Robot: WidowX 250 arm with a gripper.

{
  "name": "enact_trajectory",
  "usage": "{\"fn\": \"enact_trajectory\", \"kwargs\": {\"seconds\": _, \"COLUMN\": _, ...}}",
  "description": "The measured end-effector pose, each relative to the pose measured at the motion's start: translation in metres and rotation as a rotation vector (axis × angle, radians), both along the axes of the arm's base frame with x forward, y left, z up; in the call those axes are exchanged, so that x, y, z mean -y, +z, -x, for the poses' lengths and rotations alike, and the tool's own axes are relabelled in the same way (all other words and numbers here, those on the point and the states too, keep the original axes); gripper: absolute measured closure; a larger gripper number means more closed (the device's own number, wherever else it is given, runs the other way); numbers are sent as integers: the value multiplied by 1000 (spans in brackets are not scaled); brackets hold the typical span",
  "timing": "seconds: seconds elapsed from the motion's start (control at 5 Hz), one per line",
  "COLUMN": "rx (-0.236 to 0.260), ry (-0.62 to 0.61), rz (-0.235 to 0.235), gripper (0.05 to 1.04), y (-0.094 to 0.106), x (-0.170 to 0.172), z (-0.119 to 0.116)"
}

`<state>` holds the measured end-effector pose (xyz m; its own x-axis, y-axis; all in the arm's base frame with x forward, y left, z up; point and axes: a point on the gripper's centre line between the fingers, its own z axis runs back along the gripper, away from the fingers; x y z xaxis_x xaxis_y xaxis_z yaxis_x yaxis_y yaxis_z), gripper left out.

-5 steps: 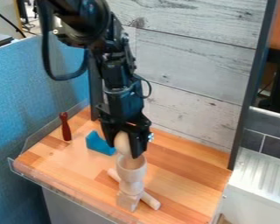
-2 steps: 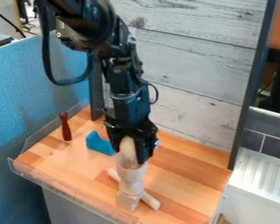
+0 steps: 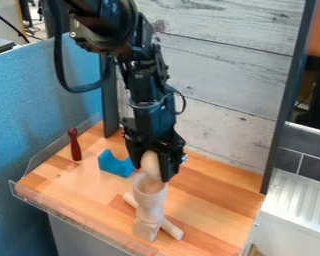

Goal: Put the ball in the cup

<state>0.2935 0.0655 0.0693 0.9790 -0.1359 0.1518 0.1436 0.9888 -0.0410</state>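
Observation:
The gripper (image 3: 151,171) is at the middle of the work surface, pointing down and shut on the pale wooden ball (image 3: 150,163). Right below it stands the upright wooden cup (image 3: 150,202), a tall piece with a stem and a squarish base, its open mouth facing up. The ball's lower end overlaps the back part of the cup's mouth in the view; I cannot tell whether they touch.
A light wooden rod (image 3: 171,229) lies by the cup's stem. Left of the gripper sits a blue block (image 3: 115,164), with a dark red handle-like piece (image 3: 75,145) farther left. A clear raised edge (image 3: 69,220) runs along the front, and a plank wall (image 3: 219,82) stands behind.
The gripper has shifted right with the ball held. It dipped toward the cup's mouth, then rose slightly. The cup and the other objects have stayed put.

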Motion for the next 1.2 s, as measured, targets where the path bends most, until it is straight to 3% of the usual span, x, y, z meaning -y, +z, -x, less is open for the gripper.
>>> {"fn": "enact_trajectory", "kwargs": {"seconds": 0.4, "rx": 1, "ry": -16, "rz": 5, "gripper": 275, "y": -1, "x": 1, "z": 0}}
{"fn": "enact_trajectory", "kwargs": {"seconds": 0.6, "rx": 5, "ry": -24, "rz": 13, "gripper": 207, "y": -1, "x": -1, "z": 0}}
{"fn": "enact_trajectory", "kwargs": {"seconds": 0.8, "rx": 1, "ry": -32, "rz": 23, "gripper": 74, "y": -3, "x": -2, "z": 4}}
{"fn": "enact_trajectory", "kwargs": {"seconds": 1.2, "rx": 15, "ry": -36, "rz": 23, "gripper": 83, "y": 4, "x": -4, "z": 6}}
